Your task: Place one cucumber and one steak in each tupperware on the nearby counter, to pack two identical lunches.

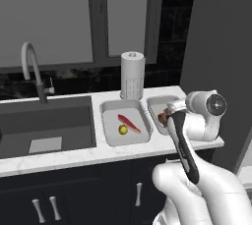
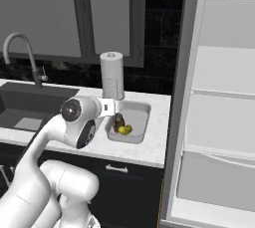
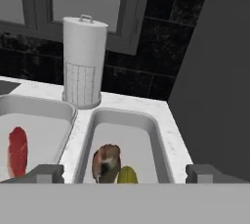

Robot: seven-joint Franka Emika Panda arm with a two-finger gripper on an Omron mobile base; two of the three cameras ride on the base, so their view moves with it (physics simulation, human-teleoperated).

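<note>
Left tray (image 1: 109, 138): I am seeing the red steak (image 1: 129, 123) and a cucumber (image 1: 123, 129) lying inside it, close together.
Right tray (image 3: 146, 125): I am seeing the brown steak (image 3: 106, 162) and the other cucumber (image 3: 127, 175) sitting side by side in it.
Desk (image 1: 74, 157): it is carrying both trays next to each other, right of the sink (image 1: 44, 126).
Jaws: my gripper (image 3: 122, 173) is hanging over the right tray with the jaws wide apart, holding nothing.
Behind: a paper towel roll (image 3: 84, 61) is standing up by the trays.
</note>
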